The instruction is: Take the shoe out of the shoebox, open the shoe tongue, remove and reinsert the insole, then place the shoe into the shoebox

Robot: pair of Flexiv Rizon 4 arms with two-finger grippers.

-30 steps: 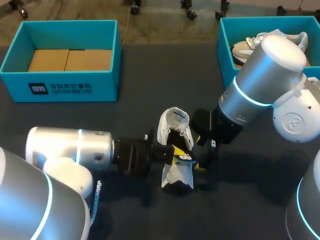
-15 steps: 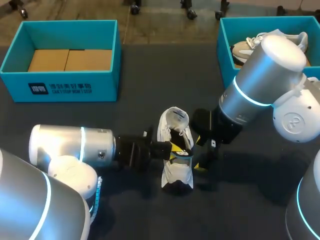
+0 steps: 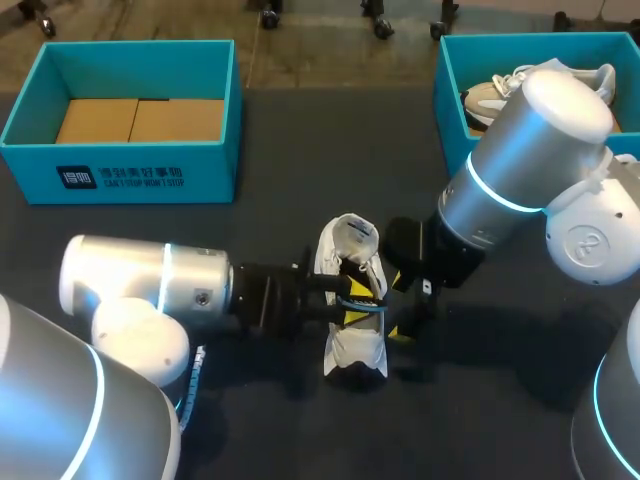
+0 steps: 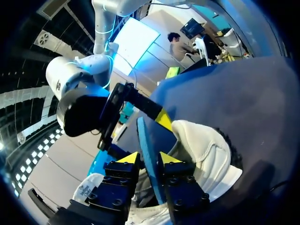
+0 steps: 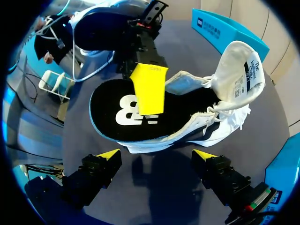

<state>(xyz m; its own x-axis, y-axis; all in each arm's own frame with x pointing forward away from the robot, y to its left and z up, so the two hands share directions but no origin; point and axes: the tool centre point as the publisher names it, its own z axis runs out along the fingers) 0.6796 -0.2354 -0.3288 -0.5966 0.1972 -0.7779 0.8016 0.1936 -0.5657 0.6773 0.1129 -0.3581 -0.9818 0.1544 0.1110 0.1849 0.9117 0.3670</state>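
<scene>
The left gripper point(image 4: 149, 158) pinches the dark insole point(image 5: 123, 117), which sticks out of the white shoe point(image 3: 353, 300). The shoe lies on the table point(image 3: 290, 150) between both arms. The right gripper point(image 5: 157, 153) stands wide open just beside it.

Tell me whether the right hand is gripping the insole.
No: the right hand stands open short of the shoe, while the left hand pinches the insole.

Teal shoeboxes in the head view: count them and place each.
2. One teal cardboard shoebox sits far left; the other shoebox far right, partly hidden behind my right arm.
</scene>
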